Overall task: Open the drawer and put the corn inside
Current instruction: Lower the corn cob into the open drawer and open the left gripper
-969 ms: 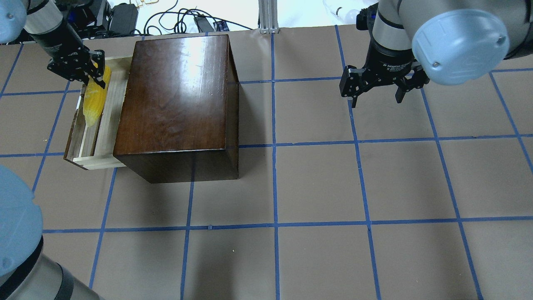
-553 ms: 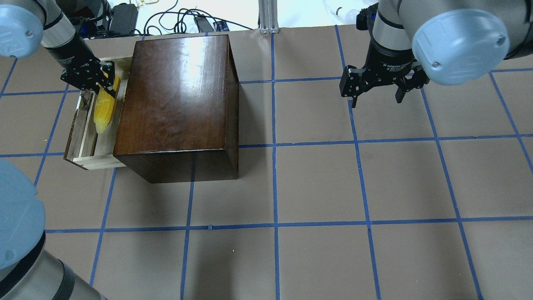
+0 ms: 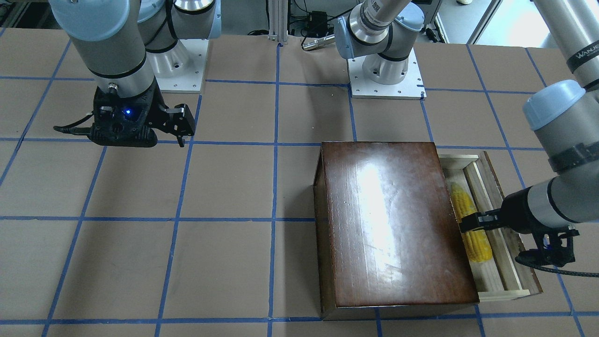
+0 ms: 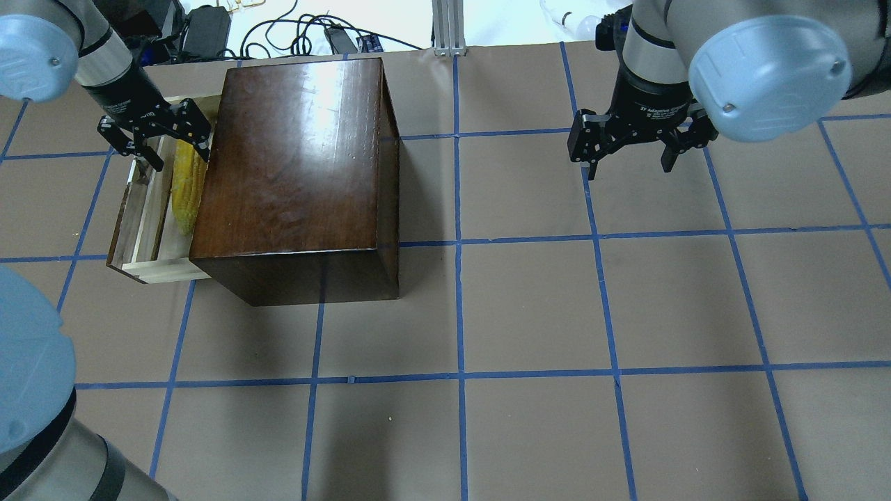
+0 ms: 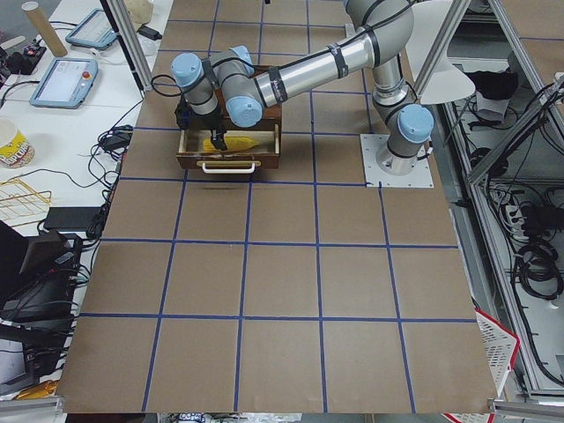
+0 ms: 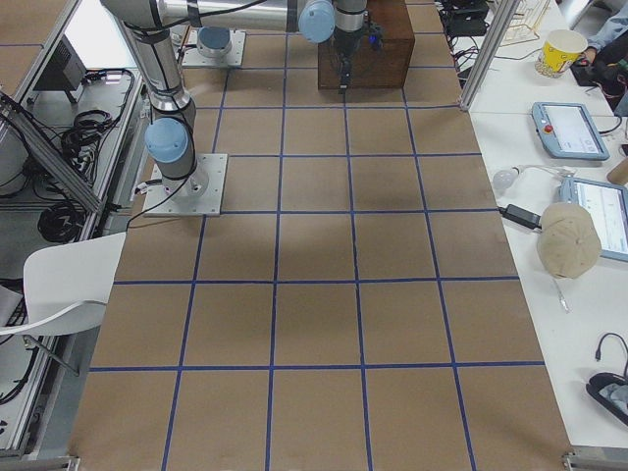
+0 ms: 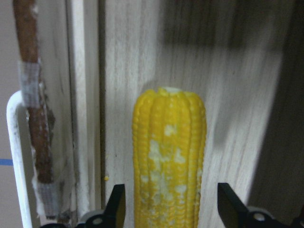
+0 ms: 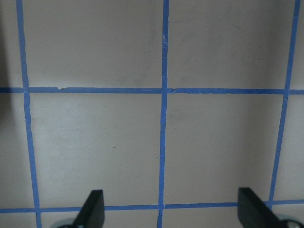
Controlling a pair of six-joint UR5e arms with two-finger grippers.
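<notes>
**Left pincer (image 4: 180, 160) spread over corn (image 4: 186, 198) in drawer (image 4: 156, 270)**

My left pincer's fingers (image 7: 117, 202) stand apart, one on either side of the corn and clear of it. The corn lies flat on the open drawer's pale floor, close beside the box (image 4: 292, 167). I judge the placing done. Next I should lift straight up, clear of the drawer walls. My right pincer (image 4: 629, 170) hangs spread, well apart.

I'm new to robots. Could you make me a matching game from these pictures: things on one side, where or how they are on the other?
1 corn
2 drawer
3 left gripper
4 right gripper

A jaws apart, over bare table
B pulled out of the dark box
C yellow, lying on pale wood
D jaws apart, either side of the corn

Pairs: 1-C, 2-B, 3-D, 4-A
</notes>
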